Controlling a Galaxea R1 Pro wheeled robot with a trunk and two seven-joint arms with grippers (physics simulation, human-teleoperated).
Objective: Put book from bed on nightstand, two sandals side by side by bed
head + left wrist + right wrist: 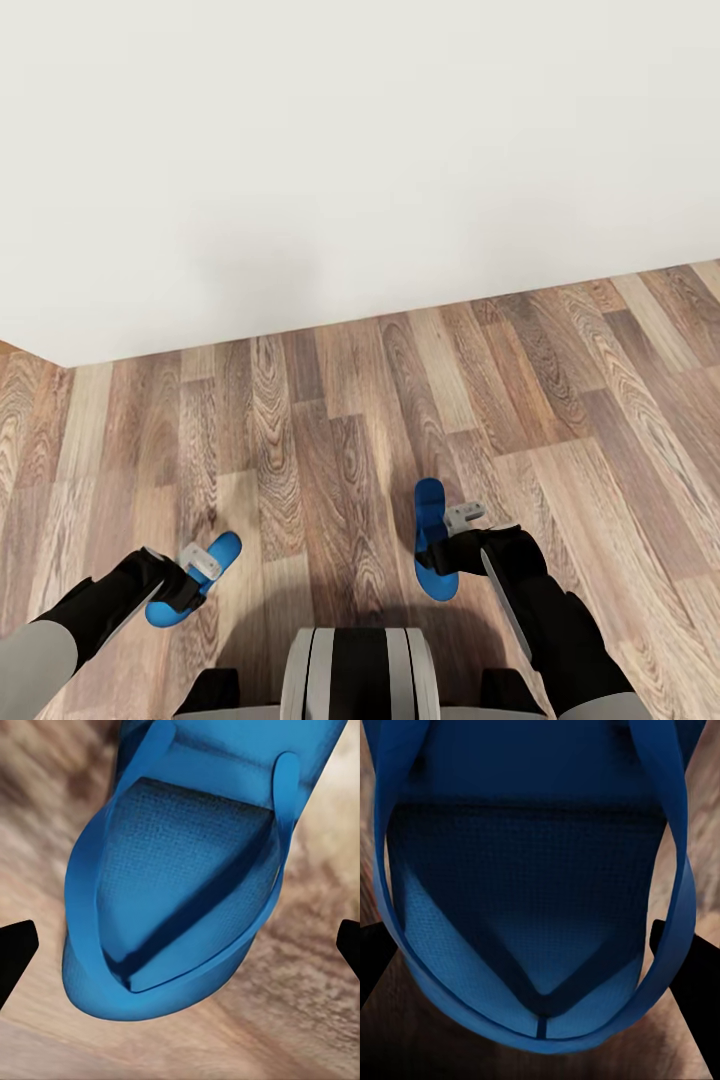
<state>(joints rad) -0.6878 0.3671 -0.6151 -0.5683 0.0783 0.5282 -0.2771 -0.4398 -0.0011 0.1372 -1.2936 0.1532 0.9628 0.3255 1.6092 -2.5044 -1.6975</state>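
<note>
We carry both sandals: left gripper [190, 578] clamped on one sandal [195, 578] at seven o'clock, right gripper [455, 550] on the other sandal [431, 538] at five; next, find the bed

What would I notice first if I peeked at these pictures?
Two bright blue sandals jump out against the brown wood-plank floor. The left gripper is at one sandal and the right gripper is at the other sandal, both low in the head view, one on each side of the robot's trunk. Behind them a big plain white wall takes up the upper half.
</note>
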